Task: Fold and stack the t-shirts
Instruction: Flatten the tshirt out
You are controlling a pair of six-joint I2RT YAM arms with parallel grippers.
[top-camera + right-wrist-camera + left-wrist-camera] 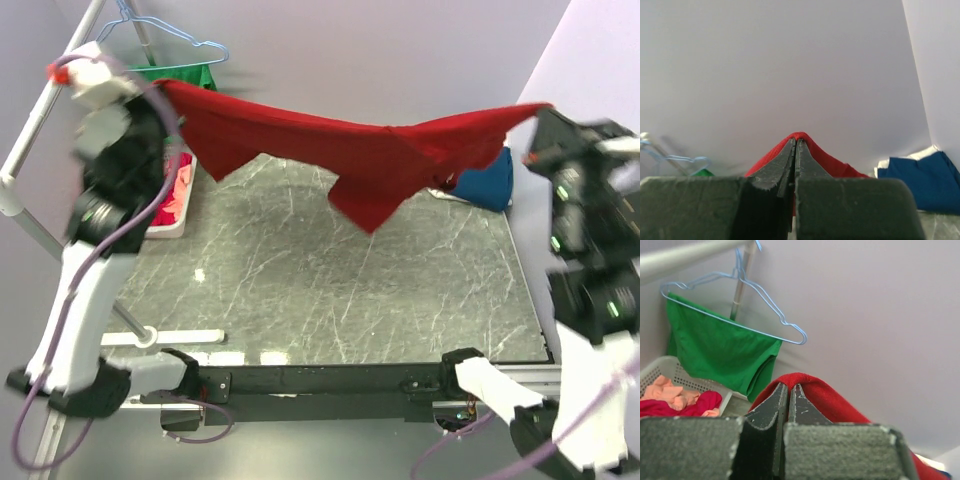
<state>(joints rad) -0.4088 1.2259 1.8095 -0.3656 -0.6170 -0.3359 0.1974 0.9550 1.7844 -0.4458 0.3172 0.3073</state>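
You had the deep-red t-shirt [340, 150] strung in the air above the desk [300, 300], stretched from far left to far right. It sagged in the middle, and a loose flap hung down towards the marbled top without clearly touching it. Your left pincer [788, 386] was closed on the shirt's left corner, red cloth bunched over its tips. Your right pincer [795, 141] was closed on the opposite corner, a red peak of fabric showing just past its tips. Both arms were raised high, and they looked blurred in the top view.

Beneath the right end of the red shirt, the dark blue t-shirt [488, 182] lay folded at the desk's far right corner. A strip of white cloth [920, 152] showed along its upper edge in the right wrist view. At the far left sat a white basket [660, 367] holding a salmon-pink shirt [670, 392] lying on a crimson one [695, 406]. Behind the basket, a green garment [715, 350] hung from a light-blue wire hanger [765, 305] on a metal pole [740, 285] against the pale wall.
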